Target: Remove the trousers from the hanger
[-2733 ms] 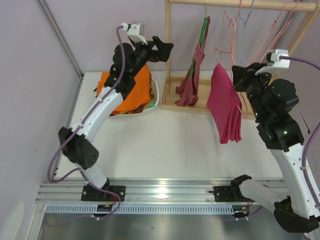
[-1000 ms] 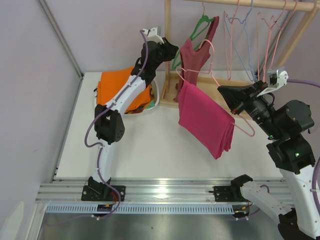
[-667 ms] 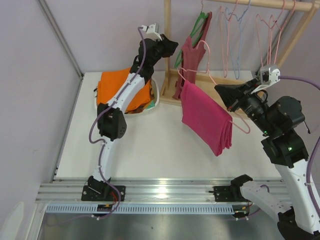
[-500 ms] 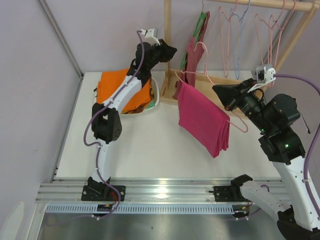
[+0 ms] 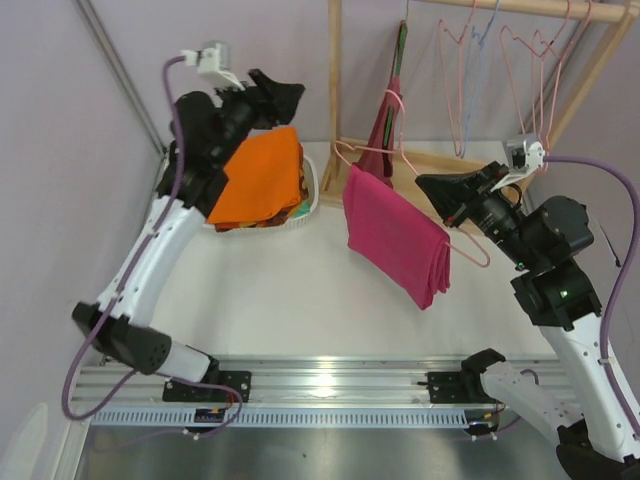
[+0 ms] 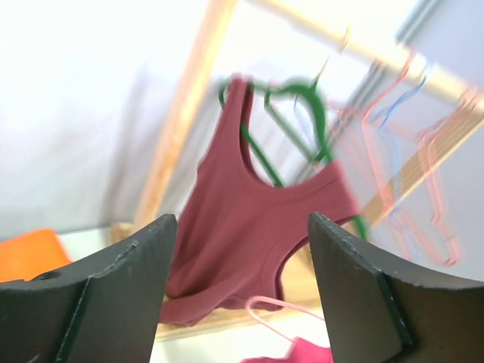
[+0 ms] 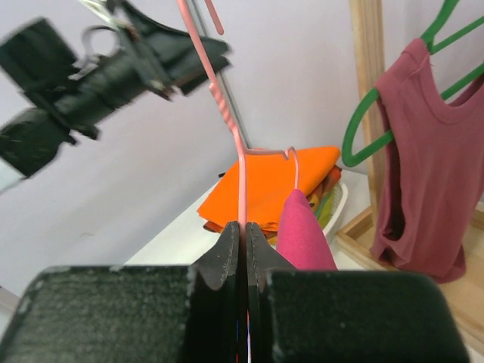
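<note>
- While the right gripper point(image 7: 243, 231) clamps shut on the hanger point(image 7: 242, 178), the thin pink wire rises straight out of its closed tips.
- The hanger is tilted and held off the rail, in front of the wooden rack point(image 5: 334, 90) at the far edge.
- The trousers point(image 5: 395, 235) are draped over its lower bar, folded double, in the air above the desk point(image 5: 300, 300), right of the middle (clear of the surface, as far as the top view shows).
- The left gripper point(image 5: 283, 92) is high over the far left corner, jaws spread wide, nothing between them.
- Below it, an orange folded cloth point(image 5: 262, 180) sits in a white basket point(image 5: 312, 190).
- On the rack, a maroon garment point(image 6: 249, 227) hangs on a green hanger point(image 6: 306, 94).
</note>
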### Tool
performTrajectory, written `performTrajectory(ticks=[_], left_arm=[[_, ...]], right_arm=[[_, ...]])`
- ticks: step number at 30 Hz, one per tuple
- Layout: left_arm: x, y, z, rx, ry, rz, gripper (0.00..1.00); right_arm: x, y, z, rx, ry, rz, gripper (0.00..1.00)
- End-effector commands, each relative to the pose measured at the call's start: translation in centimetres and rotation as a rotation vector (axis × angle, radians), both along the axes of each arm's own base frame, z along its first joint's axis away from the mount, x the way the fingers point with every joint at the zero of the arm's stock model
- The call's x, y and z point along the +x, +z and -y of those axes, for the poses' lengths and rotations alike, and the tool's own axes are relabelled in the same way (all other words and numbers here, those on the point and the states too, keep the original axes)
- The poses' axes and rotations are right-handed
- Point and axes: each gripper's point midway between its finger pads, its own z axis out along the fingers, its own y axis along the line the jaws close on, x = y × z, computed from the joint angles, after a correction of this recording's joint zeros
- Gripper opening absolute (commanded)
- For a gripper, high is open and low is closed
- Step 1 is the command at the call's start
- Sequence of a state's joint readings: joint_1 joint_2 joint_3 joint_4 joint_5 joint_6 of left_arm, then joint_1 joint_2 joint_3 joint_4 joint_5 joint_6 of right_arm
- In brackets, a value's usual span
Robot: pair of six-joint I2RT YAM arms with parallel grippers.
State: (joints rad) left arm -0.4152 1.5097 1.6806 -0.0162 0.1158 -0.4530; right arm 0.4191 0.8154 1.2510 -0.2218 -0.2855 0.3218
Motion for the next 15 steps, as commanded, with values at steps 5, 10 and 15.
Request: performTrajectory(ticks=[5,10,15], left_arm=[[-9.4,3.0,-5.6,-0.213,0.016,-0.078,0.76],[-13.5,0.1,-4.3,-0.376,-0.112,-0.15,0.77],[-17.4,1.6,-2.5,-0.453,-0.238,-0.138,0.83]], right_arm=[[-2.3,6.9,-0.8,0.155,0.085,0.254,0.0],[-1.8,7.3,-2.9,0.189,0.133,0.275,0.0],[-1.0,7.6,-5.7,0.206,0.142,0.301,0.0]])
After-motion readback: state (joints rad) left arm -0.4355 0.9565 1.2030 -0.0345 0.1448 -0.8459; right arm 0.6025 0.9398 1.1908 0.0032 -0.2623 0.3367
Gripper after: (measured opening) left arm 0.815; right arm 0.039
